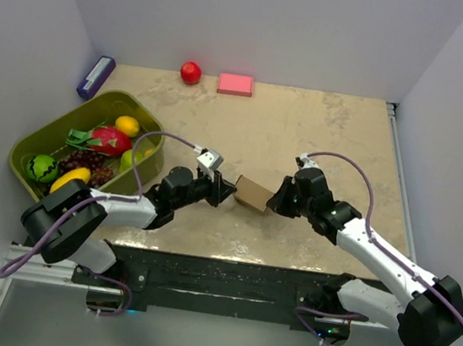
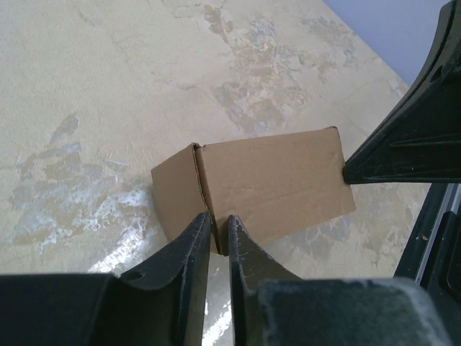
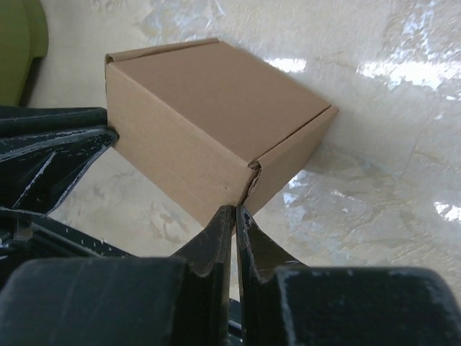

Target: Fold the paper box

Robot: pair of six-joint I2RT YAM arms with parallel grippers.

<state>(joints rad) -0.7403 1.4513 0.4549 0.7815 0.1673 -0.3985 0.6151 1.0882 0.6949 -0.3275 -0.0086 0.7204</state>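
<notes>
Paper box (image 1: 253,194) is folded up into a closed brown carton. It is held tilted above the table (image 1: 330,135) at the centre, a bit toward the near edge, directly between our two grippers. The wrist views show the top panel down and a slightly gapped seam at one vertical corner.

Left gripper (image 2: 219,225) is clamped down to a narrow slot, and the box's lower corner edge appears nipped between the fingers.

Right gripper (image 3: 235,216) is on the opposite side with its fingers pressed almost together. The tips are against the seamed corner, and we cannot tell whether any cardboard is caught between them.

Both arms come in low from either side, roughly level with the box.

Further out, a green basket (image 1: 147,116) of fruit sits at far left. A purple box (image 1: 96,76), red ball (image 1: 191,72) and pink block (image 1: 235,84) lie along the back wall, well apart from the box.
</notes>
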